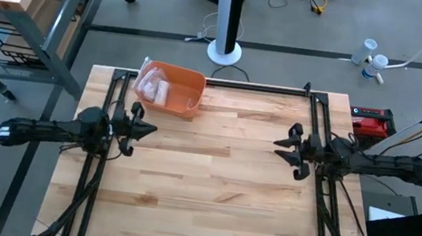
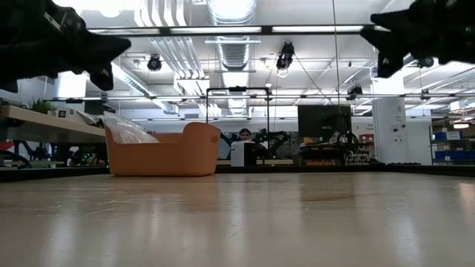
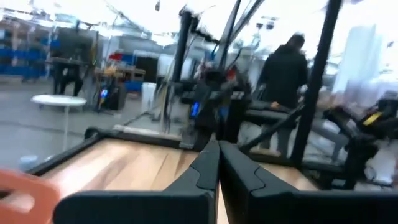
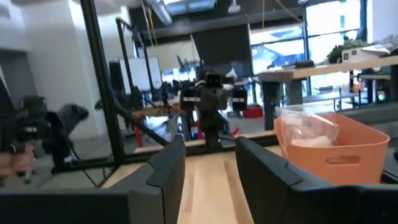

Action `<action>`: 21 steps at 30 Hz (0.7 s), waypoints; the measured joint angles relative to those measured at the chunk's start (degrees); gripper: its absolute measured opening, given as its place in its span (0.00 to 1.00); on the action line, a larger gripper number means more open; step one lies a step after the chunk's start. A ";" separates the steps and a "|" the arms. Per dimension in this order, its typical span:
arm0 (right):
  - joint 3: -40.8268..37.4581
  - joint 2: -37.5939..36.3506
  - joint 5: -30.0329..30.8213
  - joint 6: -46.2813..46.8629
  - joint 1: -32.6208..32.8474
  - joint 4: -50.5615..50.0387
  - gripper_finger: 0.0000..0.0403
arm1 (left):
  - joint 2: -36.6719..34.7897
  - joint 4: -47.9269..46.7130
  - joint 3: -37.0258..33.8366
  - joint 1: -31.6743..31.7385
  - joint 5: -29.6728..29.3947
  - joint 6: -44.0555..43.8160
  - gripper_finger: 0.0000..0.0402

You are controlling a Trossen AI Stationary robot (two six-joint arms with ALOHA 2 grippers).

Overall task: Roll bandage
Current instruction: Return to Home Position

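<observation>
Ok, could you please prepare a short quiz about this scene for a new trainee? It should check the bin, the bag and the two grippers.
1. True or false: the transparent zip bag lies inside the orange bin.
2. Which one has its fingers apart? A. the left gripper B. the right gripper C. both
3. Fill in: the orange bin stands nearer the ___ gripper.

Key: 1 true; 2 B, since the left fingers meet while the right ones show a gap; 3 left.
</observation>
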 joint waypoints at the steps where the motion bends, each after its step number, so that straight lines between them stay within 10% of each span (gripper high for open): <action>1: -1.60 -0.03 0.25 0.45 0.00 2.08 0.33 | -1.02 -0.54 0.35 -0.37 0.02 0.05 0.00; 7: -3.54 -2.59 10.74 3.09 1.37 -2.24 0.35 | -6.46 -6.10 0.49 -2.46 0.99 -0.61 0.00; 21: -2.43 -17.42 10.38 -2.70 3.22 -22.18 0.38 | -14.93 -14.54 0.17 -2.91 1.50 2.54 0.00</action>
